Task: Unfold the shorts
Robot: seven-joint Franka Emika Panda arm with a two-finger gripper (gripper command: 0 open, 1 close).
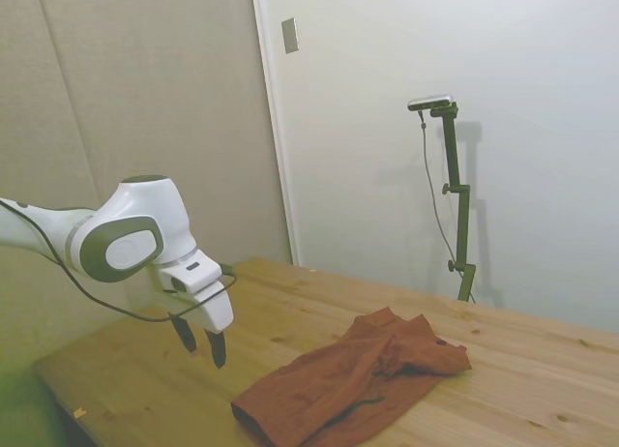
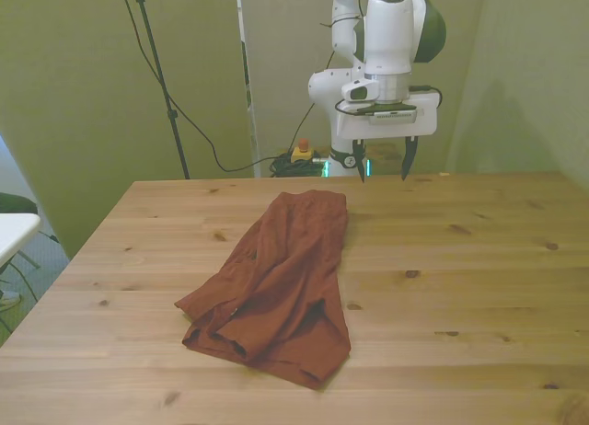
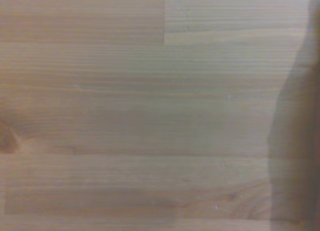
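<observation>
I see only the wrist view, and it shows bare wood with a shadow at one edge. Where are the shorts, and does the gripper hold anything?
Observer: The shorts lie crumpled on the table, at the front view's left of the gripper.
Operator: Is the gripper touching them?
Observer: No. In the side view the gripper hangs in the air, apart from the cloth, above bare wood.
Operator: Are the fingers open?
Observer: Yes, the front view shows a clear gap between them, with nothing inside.
</observation>
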